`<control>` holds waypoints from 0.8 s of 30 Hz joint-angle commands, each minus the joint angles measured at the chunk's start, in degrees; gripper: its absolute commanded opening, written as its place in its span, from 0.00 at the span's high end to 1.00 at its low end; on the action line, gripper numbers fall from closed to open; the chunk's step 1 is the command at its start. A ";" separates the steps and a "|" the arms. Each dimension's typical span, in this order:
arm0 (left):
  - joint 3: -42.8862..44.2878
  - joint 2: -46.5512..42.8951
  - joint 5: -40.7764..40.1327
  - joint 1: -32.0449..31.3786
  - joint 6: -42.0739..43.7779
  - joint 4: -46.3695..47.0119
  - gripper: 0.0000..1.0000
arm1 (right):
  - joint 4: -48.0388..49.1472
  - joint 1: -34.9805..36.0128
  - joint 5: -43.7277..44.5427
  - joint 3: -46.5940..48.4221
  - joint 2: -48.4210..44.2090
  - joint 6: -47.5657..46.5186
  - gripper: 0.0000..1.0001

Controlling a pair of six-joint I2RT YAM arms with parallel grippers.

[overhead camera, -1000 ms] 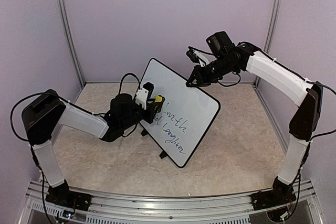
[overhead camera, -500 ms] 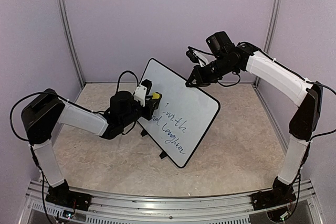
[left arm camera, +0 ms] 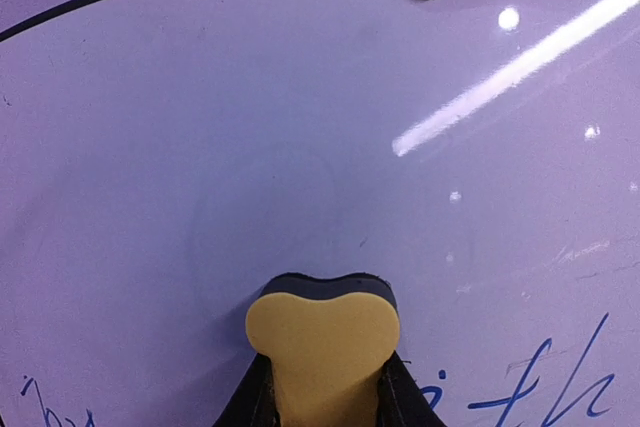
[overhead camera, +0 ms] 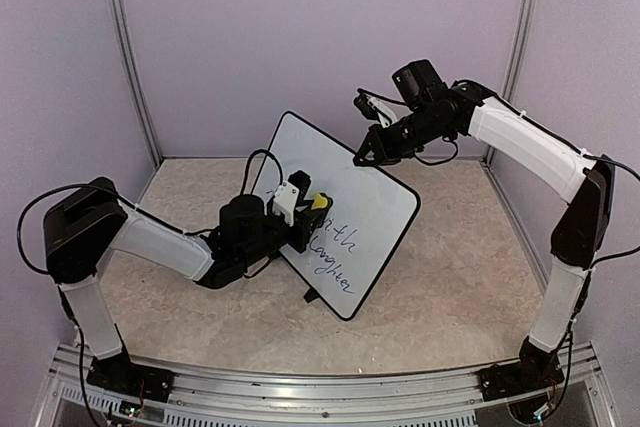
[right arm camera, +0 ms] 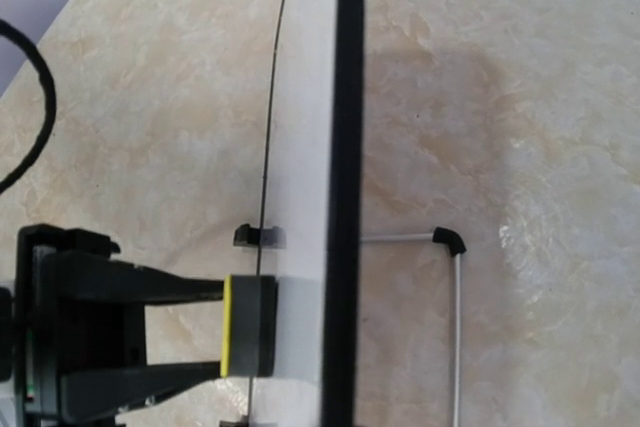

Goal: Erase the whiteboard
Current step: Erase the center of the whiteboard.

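The whiteboard (overhead camera: pixel 325 152) stands tilted on the table, with blue cursive writing (overhead camera: pixel 333 247) on its lower half. My left gripper (overhead camera: pixel 309 215) is shut on a yellow-backed eraser (overhead camera: pixel 320 201) and presses its dark felt flat against the board at the start of the upper line. In the left wrist view the eraser (left arm camera: pixel 322 332) sits on the white face (left arm camera: pixel 300 127), with blue letters (left arm camera: pixel 560 387) to its right. My right gripper (overhead camera: pixel 364 157) is shut on the board's top edge. The right wrist view shows the board's frame (right arm camera: pixel 350 147) edge-on and the eraser (right arm camera: pixel 248 325).
The board rests on small black feet (overhead camera: pixel 311 295) and a wire stand (right arm camera: pixel 455 247) behind it. The table is beige marbled stone (overhead camera: pixel 460 267), closed in by purple walls. The left arm's cable (overhead camera: pixel 255 162) loops beside the board's left edge.
My left gripper has slid the eraser to the right and slightly down across the board, onto the start of the upper written line. The right arm and the board have stayed put.
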 commanded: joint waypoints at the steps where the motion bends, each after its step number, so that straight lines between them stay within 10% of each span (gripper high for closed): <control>1: -1.29 2.31 2.19 -2.22 0.99 -7.65 0.88 | -2.75 5.67 -12.54 -0.86 1.77 -7.12 1.00; 13: 1.23 1.56 0.66 9.94 1.83 -9.88 0.88 | -2.95 5.68 -11.96 -0.86 1.53 -7.02 1.00; 24: -1.37 2.24 0.82 6.05 1.76 -7.60 0.88 | -3.01 5.65 -12.01 0.02 2.06 -6.82 1.00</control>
